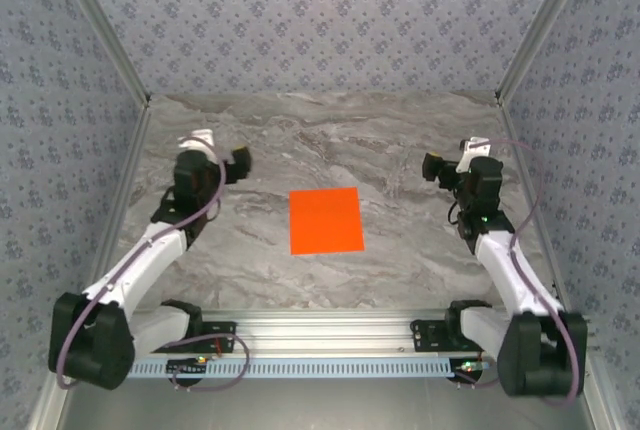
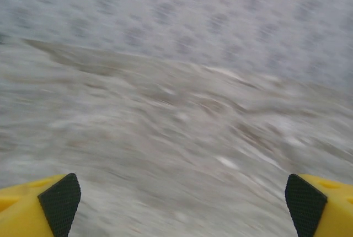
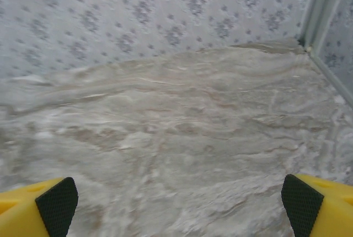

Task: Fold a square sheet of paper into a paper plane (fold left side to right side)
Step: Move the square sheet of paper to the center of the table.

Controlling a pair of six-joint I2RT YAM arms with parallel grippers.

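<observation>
While both arms sit apart, the square sheet of paper (image 1: 326,221) lies flat at the centre of the top view.
Left gripper (image 1: 238,162) at middle left and right gripper (image 1: 432,168) at middle right stand spread wide (black pads (image 2: 60,204) at the wrist frames' bottom corners), holding nothing, well apart from the sheet.

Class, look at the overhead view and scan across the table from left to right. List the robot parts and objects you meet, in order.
left end effector, open → square sheet of paper, lying flat on the table → right end effector, open
</observation>
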